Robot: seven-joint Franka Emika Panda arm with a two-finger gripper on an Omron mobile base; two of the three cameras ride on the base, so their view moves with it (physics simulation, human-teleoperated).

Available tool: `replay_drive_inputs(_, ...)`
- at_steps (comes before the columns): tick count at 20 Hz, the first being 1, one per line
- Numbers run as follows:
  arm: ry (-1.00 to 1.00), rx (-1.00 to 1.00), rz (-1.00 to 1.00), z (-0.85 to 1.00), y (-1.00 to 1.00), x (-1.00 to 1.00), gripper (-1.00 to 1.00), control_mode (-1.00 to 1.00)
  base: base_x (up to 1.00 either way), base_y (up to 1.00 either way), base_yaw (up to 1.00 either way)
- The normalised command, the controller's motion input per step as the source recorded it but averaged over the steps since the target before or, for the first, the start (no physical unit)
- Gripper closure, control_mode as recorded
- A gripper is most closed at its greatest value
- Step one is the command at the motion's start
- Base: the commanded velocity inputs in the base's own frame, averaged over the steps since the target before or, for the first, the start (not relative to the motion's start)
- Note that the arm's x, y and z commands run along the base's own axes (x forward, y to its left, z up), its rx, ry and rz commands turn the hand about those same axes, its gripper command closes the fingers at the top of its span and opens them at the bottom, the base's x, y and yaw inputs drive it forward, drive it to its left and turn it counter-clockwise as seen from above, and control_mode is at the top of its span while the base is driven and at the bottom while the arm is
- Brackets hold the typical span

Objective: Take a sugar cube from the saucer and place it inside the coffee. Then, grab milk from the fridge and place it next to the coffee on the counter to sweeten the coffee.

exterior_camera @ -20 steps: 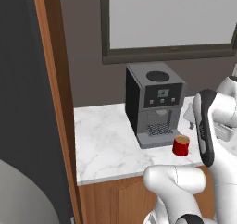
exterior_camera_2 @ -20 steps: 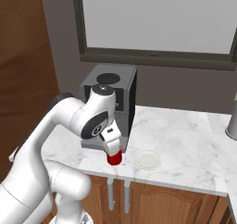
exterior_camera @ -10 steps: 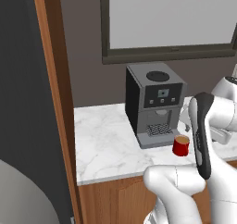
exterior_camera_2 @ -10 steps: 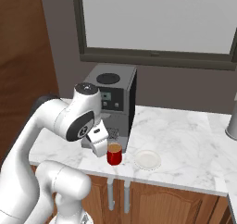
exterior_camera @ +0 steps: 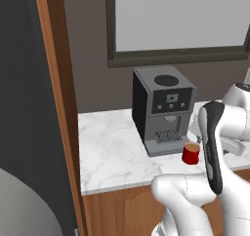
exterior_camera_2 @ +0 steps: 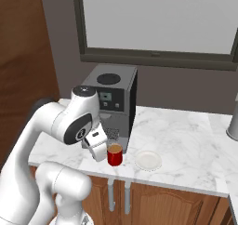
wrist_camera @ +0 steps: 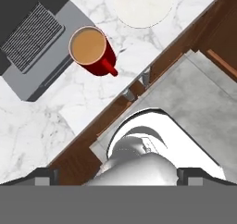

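Observation:
The coffee (wrist_camera: 92, 49), a small red cup of brown liquid, stands on the counter (exterior_camera_2: 186, 140) in front of the coffee machine. The white saucer (exterior_camera_2: 148, 160) lies just right of it near the counter's front edge, and its top looks bare. The sugar cube and the milk are out of view. My gripper (wrist_camera: 121, 174) is open with nothing between its widely spread tips. It hangs over the counter's front edge, and its hand (exterior_camera_2: 96, 146) is close to the left of the coffee (exterior_camera_2: 115, 153). The fridge (exterior_camera: 24, 84) fills the far left, door shut.
A dark grey coffee machine (exterior_camera: 163, 108) stands at the back of the counter, its drip grate (wrist_camera: 34, 33) beside the cup. Brown cabinets with metal bar handles (exterior_camera_2: 111, 196) run below. A wooden panel (exterior_camera: 61, 108) separates fridge and counter. A grey object (exterior_camera_2: 232, 122) stands far right.
The hand has swung from right above the cup to its left and back toward the counter's front edge. Its jaws stayed open. Cup and saucer have not moved.

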Motion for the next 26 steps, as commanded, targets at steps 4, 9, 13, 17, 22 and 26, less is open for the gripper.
replay_drive_inputs(4, -0.03, 0.00, 0.03, 0.00, 0.02, -0.25, -1.00, 1.00, -0.75, 0.00, 0.12)
replay_drive_inputs(9, 0.00, 0.00, 0.00, 0.00, 0.00, 0.00, -1.00, 1.00, -1.00, -0.01, 0.26)
replay_drive_inputs(13, 0.00, 0.00, 0.00, 0.00, 0.00, 0.00, -1.00, 1.00, -0.96, -0.21, 0.52)
replay_drive_inputs(17, 0.00, 0.00, 0.00, 0.00, 0.00, 0.00, -1.00, 1.00, -0.82, -0.28, 0.64)
replay_drive_inputs(22, 0.00, 0.00, 0.00, 0.00, 0.00, 0.00, -1.00, 1.00, -0.94, 0.01, 0.57)
replay_drive_inputs(26, 0.00, 0.00, 0.00, 0.00, 0.00, 0.00, -1.00, 1.00, -0.68, 0.48, 0.36)
